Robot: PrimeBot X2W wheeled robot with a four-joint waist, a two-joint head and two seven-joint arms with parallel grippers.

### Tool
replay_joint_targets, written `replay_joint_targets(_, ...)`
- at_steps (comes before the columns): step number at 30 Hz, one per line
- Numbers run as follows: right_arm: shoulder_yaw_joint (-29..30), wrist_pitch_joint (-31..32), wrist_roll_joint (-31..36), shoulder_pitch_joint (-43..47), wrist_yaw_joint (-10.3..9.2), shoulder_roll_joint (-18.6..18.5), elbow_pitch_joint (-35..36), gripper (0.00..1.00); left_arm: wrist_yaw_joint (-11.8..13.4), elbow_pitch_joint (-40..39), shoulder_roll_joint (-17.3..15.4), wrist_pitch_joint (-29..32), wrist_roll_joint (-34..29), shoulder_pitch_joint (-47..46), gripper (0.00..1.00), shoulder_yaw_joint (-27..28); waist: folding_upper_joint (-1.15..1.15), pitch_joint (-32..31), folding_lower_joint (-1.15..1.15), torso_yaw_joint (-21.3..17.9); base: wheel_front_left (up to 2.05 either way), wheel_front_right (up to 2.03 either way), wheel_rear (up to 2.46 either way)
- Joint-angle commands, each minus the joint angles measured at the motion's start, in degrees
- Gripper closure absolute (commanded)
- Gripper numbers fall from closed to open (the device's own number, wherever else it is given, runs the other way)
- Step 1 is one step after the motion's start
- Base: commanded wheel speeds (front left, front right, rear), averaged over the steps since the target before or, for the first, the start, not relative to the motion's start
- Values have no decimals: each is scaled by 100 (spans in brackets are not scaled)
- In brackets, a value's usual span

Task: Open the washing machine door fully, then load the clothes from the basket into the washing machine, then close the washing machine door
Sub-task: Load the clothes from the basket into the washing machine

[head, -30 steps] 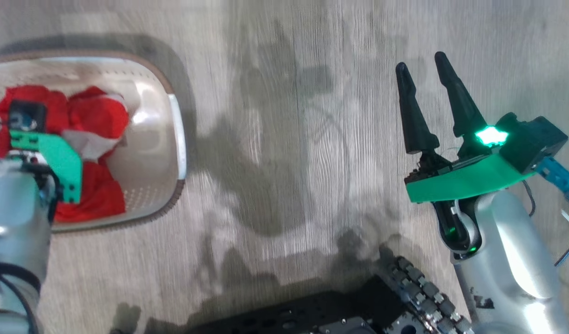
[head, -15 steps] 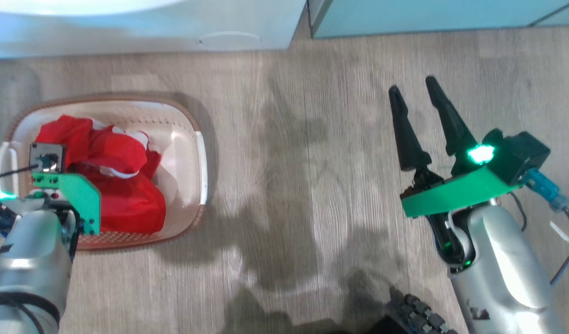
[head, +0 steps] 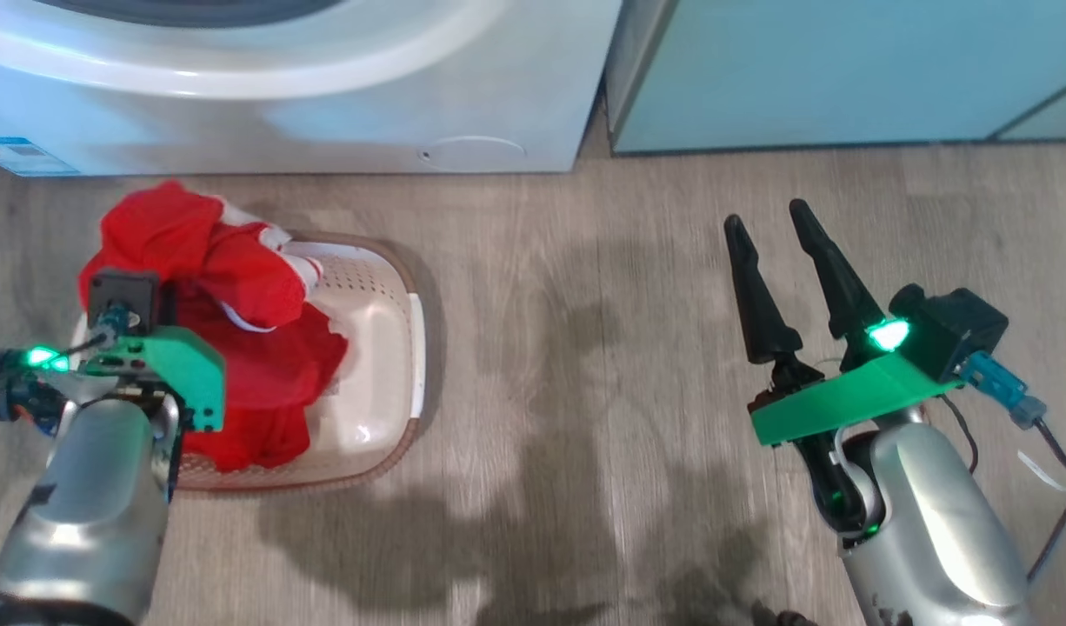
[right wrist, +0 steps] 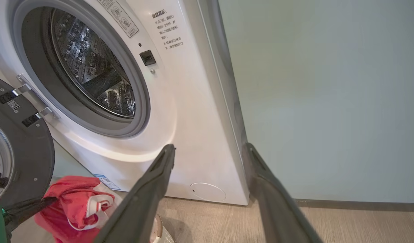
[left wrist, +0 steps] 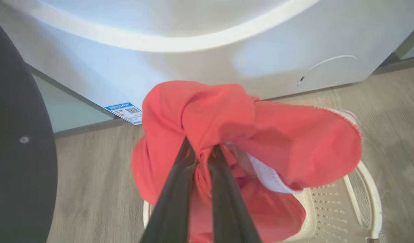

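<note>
The washing machine (right wrist: 180, 101) stands white at the far side of the wooden floor (head: 585, 365), its steel drum bare behind the grey gasket, with pale teal cabinets (head: 846, 69) just beside it on the robot's right. The washing machine door (right wrist: 21, 145) is swung open to the left of the drum, its wide black rim facing the right wrist view. In front of the machine, on the floor, sits the basket (head: 385, 348), cream with a brown rim. The clothes (left wrist: 227, 128) are a bright red bundle with a white patch, bunched up above the basket's left half and trailing down into it. The left gripper (left wrist: 202, 153) has its two dark fingers pressed nearly together, pinching a fold of the red fabric right at their tips; the cloth balloons out beyond and to both sides of the jaws. The right gripper (head: 763, 215) hangs over bare floor well apart from the basket, jaws spread wide and holding nothing. Low on the machine's front are the round white flap (head: 472, 152) and a small blue label (head: 20, 155).
</note>
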State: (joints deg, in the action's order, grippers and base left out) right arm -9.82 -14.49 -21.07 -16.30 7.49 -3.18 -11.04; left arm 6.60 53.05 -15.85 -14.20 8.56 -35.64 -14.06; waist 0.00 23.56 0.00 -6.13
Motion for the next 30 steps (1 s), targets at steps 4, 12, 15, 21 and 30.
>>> replay_joint_targets(4, -112, -51, 58, 95, 0, 30, 120, 0, 106, -724, -165, -79, -18, 274, 100, 316, 0, -288, 0, 150, 0, 0, 0)
replay_joint_targets(12, -108, -51, 118, 235, 0, 30, 46, 0, 74, -1937, 41, -79, -22, 874, 100, 562, 0, -799, 0, 294, 0, 0, 0)
replay_joint_targets(15, -73, -51, 132, 291, 0, 30, 35, 0, -13, -2368, 140, -79, -3, 1110, 100, 685, 0, -978, 0, 329, 0, 0, 0)
replay_joint_targets(21, -1, -51, 122, 386, 0, 30, 34, 0, -394, -3247, 392, -79, 61, 1580, 100, 940, 0, -1243, 0, 381, 0, 0, 0)
replay_joint_targets(30, 134, -51, 133, 588, 0, 30, 42, 0, -1125, -4132, 910, -80, 128, 2257, 100, 1395, 0, -1579, 0, 463, 0, 0, 0)
